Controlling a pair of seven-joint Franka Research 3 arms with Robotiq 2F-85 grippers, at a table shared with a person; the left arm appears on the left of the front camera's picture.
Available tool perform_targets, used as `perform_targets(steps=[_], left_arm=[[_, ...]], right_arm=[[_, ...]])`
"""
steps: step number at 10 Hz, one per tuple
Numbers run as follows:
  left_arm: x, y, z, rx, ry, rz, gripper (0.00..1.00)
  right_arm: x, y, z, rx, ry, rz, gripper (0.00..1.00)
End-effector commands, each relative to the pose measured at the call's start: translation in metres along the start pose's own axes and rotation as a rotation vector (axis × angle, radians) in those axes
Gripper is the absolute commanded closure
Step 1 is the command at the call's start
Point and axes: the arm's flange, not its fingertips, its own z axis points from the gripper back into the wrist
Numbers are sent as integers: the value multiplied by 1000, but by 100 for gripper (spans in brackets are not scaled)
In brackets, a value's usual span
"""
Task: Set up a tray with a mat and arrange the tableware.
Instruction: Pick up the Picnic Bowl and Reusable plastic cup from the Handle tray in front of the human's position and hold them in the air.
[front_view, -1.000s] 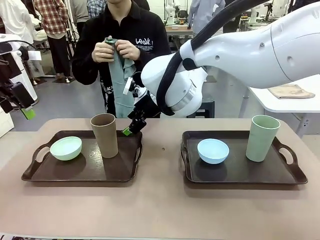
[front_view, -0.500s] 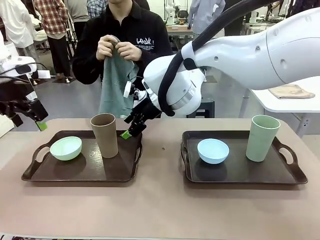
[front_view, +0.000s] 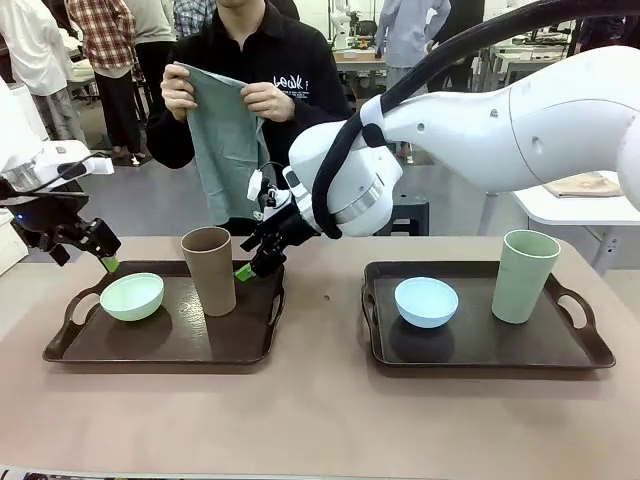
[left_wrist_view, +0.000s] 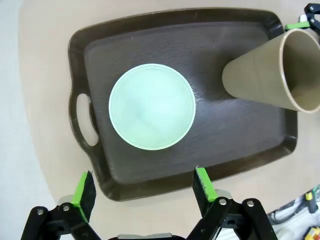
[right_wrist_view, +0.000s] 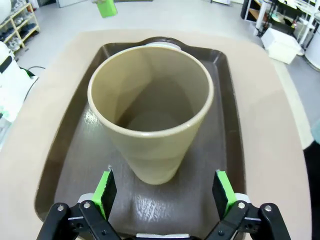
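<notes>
My right gripper (right_wrist_view: 164, 187) is spread wide, the tan cup (right_wrist_view: 150, 130) just ahead of it. My left gripper (left_wrist_view: 144, 186), also wide, hangs over the green bowl (left_wrist_view: 151, 106). The person's shirt print (front_view: 288, 83) reads roughly "look!".

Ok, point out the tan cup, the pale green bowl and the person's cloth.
tan cup (right_wrist_view: 150, 117), right wrist view, inside bottom.
pale green bowl (left_wrist_view: 151, 106), left wrist view, centre of its hollow.
cloth (front_view: 225, 140), front view, middle of hanging fabric.
</notes>
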Motion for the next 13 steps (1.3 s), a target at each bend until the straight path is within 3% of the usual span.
perform_targets(steps=[1,2,3,4,13], left_arm=[[4,-3,-6,-21,31,11,0],[0,0,0,0,0,0,0],[0,0,0,0,0,0,0],[0,0,0,0,0,0,0],[16,4,-58,-15,76,38,0]], right_arm=[[5,1,0,25,-5,-53,0],[7,9,14,-10,81,-151,0],[1,1,-3,15,-3,-12,0],[2,2,0,9,12,-61,0],[2,-28,-60,137,27,-23,0]])
